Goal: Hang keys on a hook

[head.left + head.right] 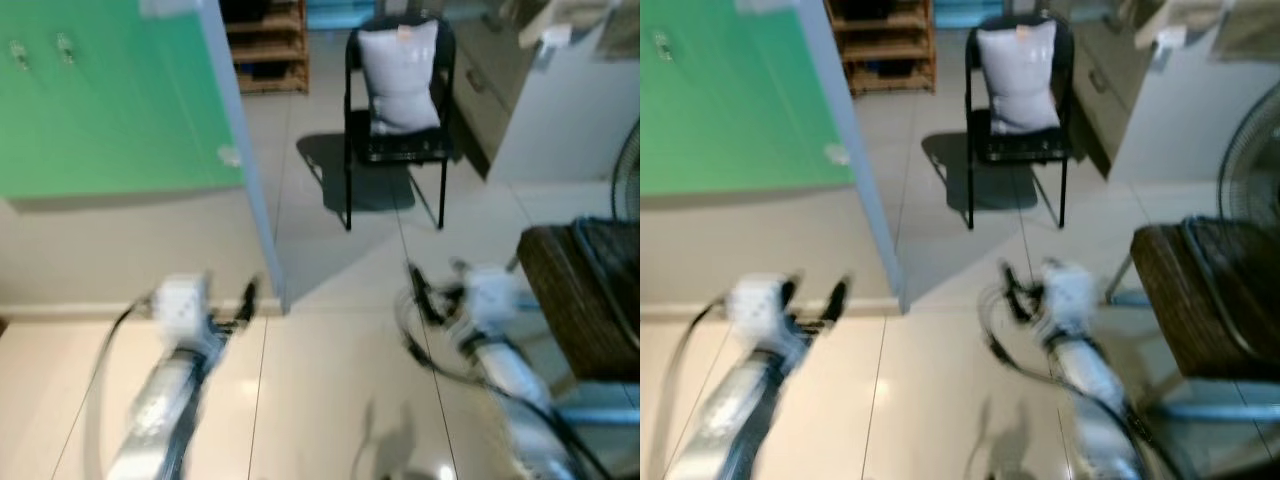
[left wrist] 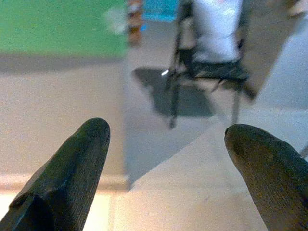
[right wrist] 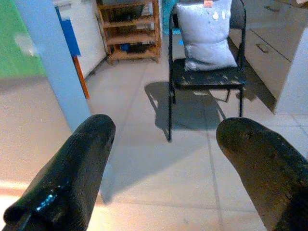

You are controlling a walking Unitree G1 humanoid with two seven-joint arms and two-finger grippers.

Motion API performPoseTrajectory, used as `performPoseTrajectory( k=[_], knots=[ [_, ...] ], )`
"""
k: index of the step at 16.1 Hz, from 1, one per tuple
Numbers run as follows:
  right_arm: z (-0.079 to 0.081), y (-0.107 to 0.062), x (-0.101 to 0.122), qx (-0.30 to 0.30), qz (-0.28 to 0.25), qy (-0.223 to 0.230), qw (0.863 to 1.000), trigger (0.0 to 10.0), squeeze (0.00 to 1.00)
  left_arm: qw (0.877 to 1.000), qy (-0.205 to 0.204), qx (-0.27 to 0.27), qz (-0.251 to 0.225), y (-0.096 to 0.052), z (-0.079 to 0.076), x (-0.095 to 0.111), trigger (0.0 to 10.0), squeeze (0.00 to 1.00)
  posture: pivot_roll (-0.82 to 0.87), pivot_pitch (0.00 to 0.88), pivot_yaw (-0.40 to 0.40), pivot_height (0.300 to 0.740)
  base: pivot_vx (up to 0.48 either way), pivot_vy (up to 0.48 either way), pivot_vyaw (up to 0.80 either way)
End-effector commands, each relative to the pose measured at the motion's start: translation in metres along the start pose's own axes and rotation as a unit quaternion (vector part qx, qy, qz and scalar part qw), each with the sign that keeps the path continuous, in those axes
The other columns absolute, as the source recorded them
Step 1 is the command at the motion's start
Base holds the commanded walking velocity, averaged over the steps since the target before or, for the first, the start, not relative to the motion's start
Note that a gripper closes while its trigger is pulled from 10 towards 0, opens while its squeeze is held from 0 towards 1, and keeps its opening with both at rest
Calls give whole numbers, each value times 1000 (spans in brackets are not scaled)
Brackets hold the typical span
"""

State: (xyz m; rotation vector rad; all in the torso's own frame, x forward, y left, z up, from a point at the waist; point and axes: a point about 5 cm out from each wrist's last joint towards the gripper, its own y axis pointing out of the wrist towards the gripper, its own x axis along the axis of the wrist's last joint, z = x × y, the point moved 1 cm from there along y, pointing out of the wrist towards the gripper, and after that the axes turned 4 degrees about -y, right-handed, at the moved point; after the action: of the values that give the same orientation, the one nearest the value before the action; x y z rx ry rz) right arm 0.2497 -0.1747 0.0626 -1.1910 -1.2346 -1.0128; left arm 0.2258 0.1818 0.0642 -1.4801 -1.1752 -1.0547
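Up at upper left, hooks (image 1: 64, 47) sitting on the green wall (image 1: 110, 100), well apart from left gripper (image 2: 166, 137) and right gripper (image 3: 163, 137), both gaping wide, gripping nothing. Showing a wooden shelf (image 3: 130, 29) beside the chair (image 3: 207, 72) in right wrist view.

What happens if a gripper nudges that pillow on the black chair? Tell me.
The grey pillow looks soft and plump, so it would likely dent and yield rather than slide stiffly. It stands upright, leaning on the back of the black chair, so a push from the side could probably topple it onto the seat. It seems light for its size.
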Motion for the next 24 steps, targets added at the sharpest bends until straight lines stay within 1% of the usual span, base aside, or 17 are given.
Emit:
performPoseTrajectory(
  k=[1,2,3,4,5,6,7,9,10,11,14,16,18,19,21,23,24],
  knots=[
    [0,-9,0,10,2,12,1000,10000,0,1000,11,0,-6,-6,3,6,10000,0,-187,0,61,740,0,0,0],
    [-4,-20,-6,7,10,1,1000,10000,0,1000,22,7,-2,-14,6,4,10000,0,-181,0,62,740,0,0,0],
    [-8,-29,-10,-9,22,3,1000,10000,0,999,53,-5,7,-27,9,-1,10000,0,-175,14,71,740,0,0,0],
    [-9,-31,-10,-14,24,5,1000,10000,0,998,57,-6,10,-29,9,-2,10000,0,-175,14,71,740,0,0,0],
    [-9,-29,-8,-19,22,9,1000,10000,0,1000,30,-4,7,-28,7,-1,10000,0,-173,28,81,740,0,0,0],
    [-3,-19,-4,-16,9,16,1000,10000,0,1000,13,-11,-2,-18,1,2,10000,0,-181,21,94,740,0,0,0],
    [3,-11,-2,-11,0,18,1000,10000,0,1000,12,-16,-6,-11,-2,4,10000,0,-184,19,95,740,0,0,0],
    [12,0,1,-1,-5,24,1000,10000,0,1000,23,-12,-4,2,-1,6,10000,0,-191,5,97,740,0,0,0],
    [16,3,1,6,-5,21,1000,10000,0,999,36,-19,2,6,-1,5,10000,0,-192,0,95,740,-274,0,0],
    [18,5,2,12,-4,20,1000,10000,0,999,35,-23,6,10,-1,4,10000,0,-190,0,95,740,-274,398,0],
    [13,14,2,2,1,35,999,10000,0,1000,-3,-22,13,20,-2,4,10000,0,-189,0,97,740,-271,398,0],
    [8,16,1,-1,4,31,1000,10000,0,999,-38,-20,13,26,-6,4,10000,0,-188,4,97,740,-126,416,0],
    [4,13,-1,-8,10,36,999,10000,0,998,-53,-25,12,29,-10,5,10000,0,-193,6,99,740,0,424,0],
    [6,13,-1,-5,9,34,999,10000,0,998,-47,-30,14,30,-12,5,10000,0,-193,6,99,740,0,428,0],
    [8,14,-1,-3,9,34,999,10000,0,998,-49,-39,16,33,-14,7,10000,0,-194,6,103,740,0,435,0],
    [8,13,-3,-4,11,34,999,10000,0,999,-23,-39,19,36,-14,9,10000,0,-203,7,114,740,0,458,0],
    [7,12,-4,-8,13,35,999,10000,0,999,-7,-32,17,38,-13,10,10000,0,-208,7,114,740,0,0,0]
  ],
)
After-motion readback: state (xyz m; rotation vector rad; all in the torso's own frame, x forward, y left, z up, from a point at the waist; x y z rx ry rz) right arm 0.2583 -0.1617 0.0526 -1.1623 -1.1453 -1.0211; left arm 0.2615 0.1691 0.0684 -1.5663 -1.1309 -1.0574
